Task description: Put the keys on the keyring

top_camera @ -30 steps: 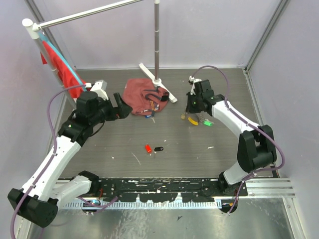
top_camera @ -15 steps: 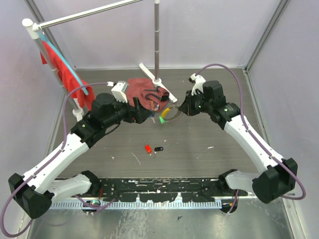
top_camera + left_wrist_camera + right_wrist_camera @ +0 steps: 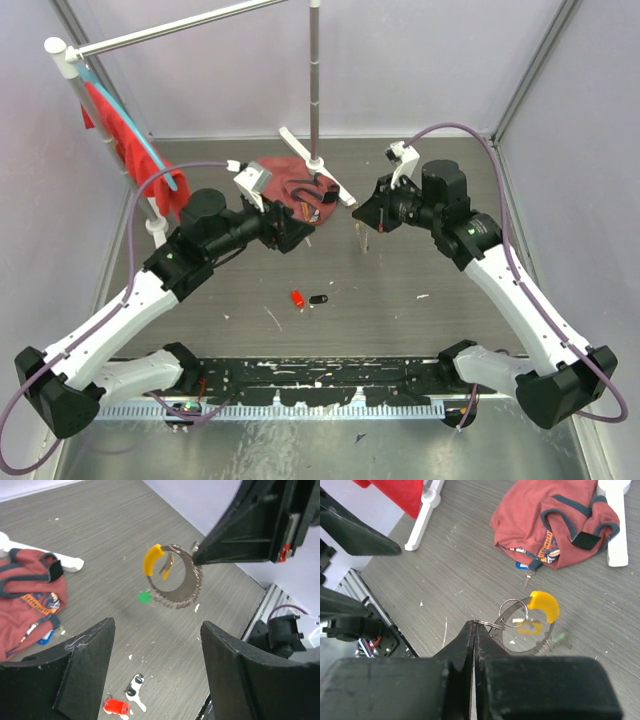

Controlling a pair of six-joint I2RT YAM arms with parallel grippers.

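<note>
The keyring (image 3: 176,596), a silvery coiled loop, hangs in the air above the table with a yellow-tagged key (image 3: 151,560) and a green-tagged key (image 3: 145,597) on it. My right gripper (image 3: 475,625) is shut on a small ring at the edge of the keyring (image 3: 504,620); the yellow tag (image 3: 545,606) is beyond it. From above, the right gripper (image 3: 362,222) is right of the red bag. My left gripper (image 3: 156,630) is open and empty, facing the keyring from a short distance. A red-tagged key (image 3: 297,298) and a black-headed key (image 3: 318,299) lie loose mid-table.
A red bag (image 3: 285,185) lies at the foot of a white-footed metal pole stand (image 3: 315,100). A blue-tagged key (image 3: 521,565) lies by the bag. A rack with red cloth (image 3: 120,130) stands at the far left. Walls enclose the table.
My right gripper lifted the keyring off the table and carried it left toward the middle. My left arm swung right toward it, and its jaws narrowed somewhat.
</note>
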